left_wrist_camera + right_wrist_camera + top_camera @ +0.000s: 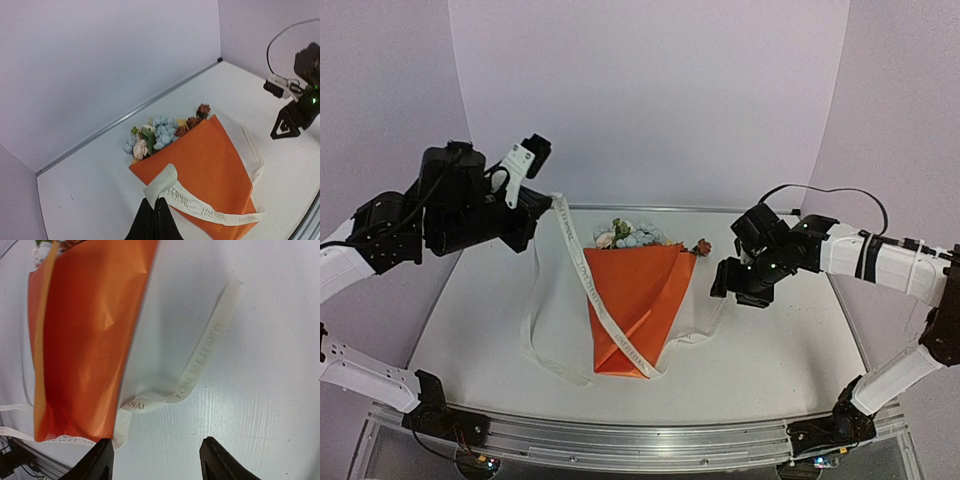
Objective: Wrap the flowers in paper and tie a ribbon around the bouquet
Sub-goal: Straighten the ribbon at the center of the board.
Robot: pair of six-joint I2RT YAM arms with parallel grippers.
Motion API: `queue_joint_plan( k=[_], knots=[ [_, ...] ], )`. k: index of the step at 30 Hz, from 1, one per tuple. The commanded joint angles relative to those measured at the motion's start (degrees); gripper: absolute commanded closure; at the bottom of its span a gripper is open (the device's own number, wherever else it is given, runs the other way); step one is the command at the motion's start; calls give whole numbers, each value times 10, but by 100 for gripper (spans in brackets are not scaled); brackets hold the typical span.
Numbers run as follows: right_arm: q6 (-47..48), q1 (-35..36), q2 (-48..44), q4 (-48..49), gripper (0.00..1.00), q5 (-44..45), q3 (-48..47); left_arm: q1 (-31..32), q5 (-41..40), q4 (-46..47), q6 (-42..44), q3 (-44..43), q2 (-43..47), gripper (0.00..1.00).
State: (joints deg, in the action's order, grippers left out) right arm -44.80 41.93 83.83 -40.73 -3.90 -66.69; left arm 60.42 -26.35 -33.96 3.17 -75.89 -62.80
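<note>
The bouquet lies on the table as an orange paper cone [632, 300] with pastel flowers [632, 234] sticking out of its far, wide end. A cream lettered ribbon [592, 285] runs diagonally across the cone from upper left down to its tip. My left gripper [550, 203] is raised at the left, shut on the ribbon's upper end [162, 184]; its tips [153, 202] pinch the strip above the paper [205, 157]. My right gripper [733, 285] hovers open just right of the cone. Between its fingers [157, 446] is bare table, and the ribbon's other end [200, 365] lies loose beside the paper [85, 340].
The white table [770, 350] is ringed by pale lilac walls. A slack loop of ribbon [535, 330] trails on the table left of the cone. A metal rail [640, 440] with the arm bases runs along the near edge.
</note>
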Motion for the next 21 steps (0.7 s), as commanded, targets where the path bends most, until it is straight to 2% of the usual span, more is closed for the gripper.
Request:
queue_joint_plan(
  k=[1,6,10,21],
  knots=[
    [8,-9,33,-9,31,16,23,0,40,-8,-2,42,5,100],
    [-63,-10,106,32,34,-21,13,0,54,8,-28,86,20,100],
    [-146,-3,128,83,36,-17,39,0,58,13,-51,106,22,100],
    [-266,9,171,145,45,12,80,0,68,27,-56,137,40,100]
  ],
)
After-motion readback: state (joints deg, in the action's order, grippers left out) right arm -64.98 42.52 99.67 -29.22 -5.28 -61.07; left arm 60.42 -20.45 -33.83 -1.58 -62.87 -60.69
